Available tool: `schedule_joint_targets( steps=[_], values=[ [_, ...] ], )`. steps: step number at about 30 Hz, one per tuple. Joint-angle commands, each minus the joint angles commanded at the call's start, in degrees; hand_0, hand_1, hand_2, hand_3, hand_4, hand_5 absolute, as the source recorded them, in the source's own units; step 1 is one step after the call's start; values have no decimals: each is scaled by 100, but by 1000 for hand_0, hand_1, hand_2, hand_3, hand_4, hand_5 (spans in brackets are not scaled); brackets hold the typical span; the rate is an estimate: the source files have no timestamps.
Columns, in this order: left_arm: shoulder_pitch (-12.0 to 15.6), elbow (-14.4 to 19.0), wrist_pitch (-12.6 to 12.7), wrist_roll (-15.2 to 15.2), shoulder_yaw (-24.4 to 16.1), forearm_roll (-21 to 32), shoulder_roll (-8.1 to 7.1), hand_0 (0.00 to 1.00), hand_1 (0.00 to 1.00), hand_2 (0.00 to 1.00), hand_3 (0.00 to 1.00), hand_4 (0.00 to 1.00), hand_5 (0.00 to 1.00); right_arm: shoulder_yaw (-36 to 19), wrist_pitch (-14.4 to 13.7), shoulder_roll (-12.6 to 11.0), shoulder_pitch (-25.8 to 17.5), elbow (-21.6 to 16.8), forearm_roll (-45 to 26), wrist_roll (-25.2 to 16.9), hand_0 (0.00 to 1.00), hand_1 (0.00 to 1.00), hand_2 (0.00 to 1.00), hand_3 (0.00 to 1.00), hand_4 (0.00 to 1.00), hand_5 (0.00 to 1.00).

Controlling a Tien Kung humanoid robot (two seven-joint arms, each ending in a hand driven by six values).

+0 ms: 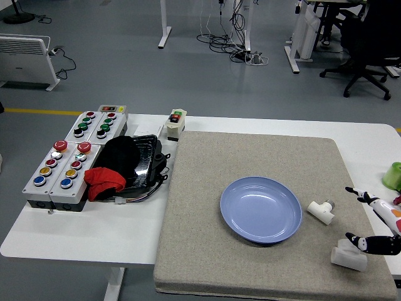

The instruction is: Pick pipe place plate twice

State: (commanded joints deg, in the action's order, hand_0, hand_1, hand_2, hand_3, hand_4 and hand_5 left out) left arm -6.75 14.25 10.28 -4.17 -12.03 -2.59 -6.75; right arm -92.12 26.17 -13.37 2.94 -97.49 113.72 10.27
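White table (81, 232) under a grey mat (250, 157), office floor beyond, blue plate (261, 209) mid-mat, right hand (376, 222) fingers spread, holding nothing, between two white pipe fittings (321, 211).

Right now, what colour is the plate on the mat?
The plate is a plain light blue with no pattern, shown clearly in the head view.

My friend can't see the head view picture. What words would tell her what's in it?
A blue plate sits empty on a grey mat on a white table, two white pipe pieces lying to its right. The right robot hand reaches in beside them, fingers spread. Button boxes sit far left.
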Motion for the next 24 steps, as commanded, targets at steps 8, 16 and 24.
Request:
schedule_joint_targets(
  steps=[8,16,24],
  values=[
    [-8,-1,1,-7,-4,1,1,619,578,506,587,271,998,125,301,-43,-28,50,-8,223,998,958,998,998,805,282],
    [-10,-2,-1,-23,-21,-22,3,619,579,504,587,271,998,207,492,-30,-11,116,194,196,998,961,998,998,811,247],
    [-8,-3,-2,-32,-26,-30,5,620,580,504,586,271,998,268,517,-18,28,297,495,151,998,966,998,998,785,172]
  ],
)
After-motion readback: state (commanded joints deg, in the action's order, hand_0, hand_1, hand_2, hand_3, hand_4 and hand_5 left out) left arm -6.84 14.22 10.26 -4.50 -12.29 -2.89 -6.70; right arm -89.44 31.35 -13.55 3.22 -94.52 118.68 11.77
